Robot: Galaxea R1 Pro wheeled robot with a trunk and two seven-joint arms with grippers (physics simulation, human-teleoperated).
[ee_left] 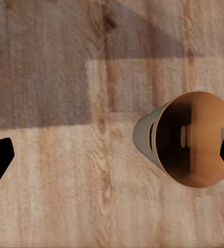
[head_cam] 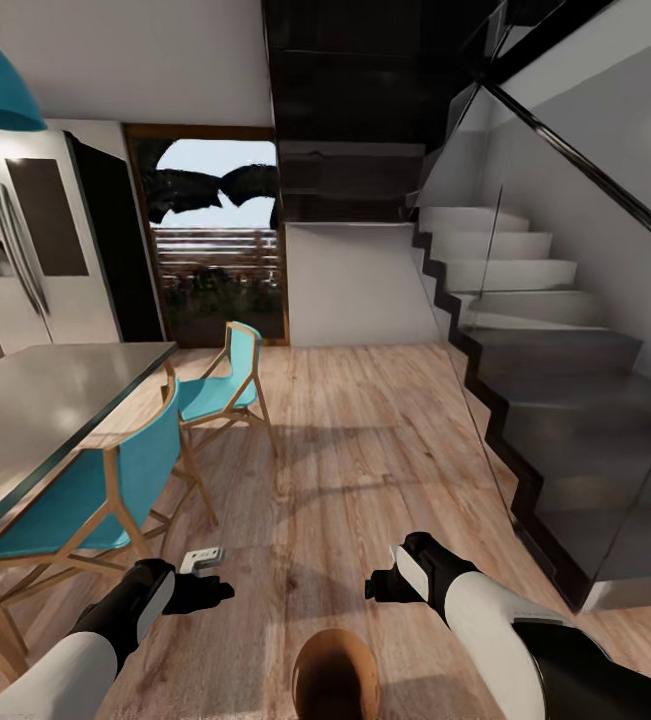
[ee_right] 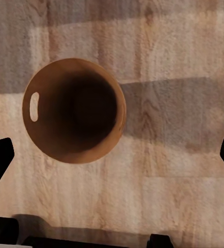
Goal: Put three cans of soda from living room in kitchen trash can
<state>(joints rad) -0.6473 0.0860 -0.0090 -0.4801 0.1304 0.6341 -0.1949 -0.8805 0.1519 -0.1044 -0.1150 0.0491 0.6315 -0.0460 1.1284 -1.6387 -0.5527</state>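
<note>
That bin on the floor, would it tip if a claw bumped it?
Probably easily: the trash can looks thin-walled and empty, so likely light. It seems to taper downward, suggesting a small base. On the smooth wood floor it might slide instead.

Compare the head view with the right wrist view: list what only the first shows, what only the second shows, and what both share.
Head view alone: the grey table, teal chairs, fridge, staircase, both arms and the left gripper.
Right wrist view alone: straight down into the tash can's dark inside, with a slot in its wall.
Shared: the tash can on the wood floor, and the right gripper.
</note>
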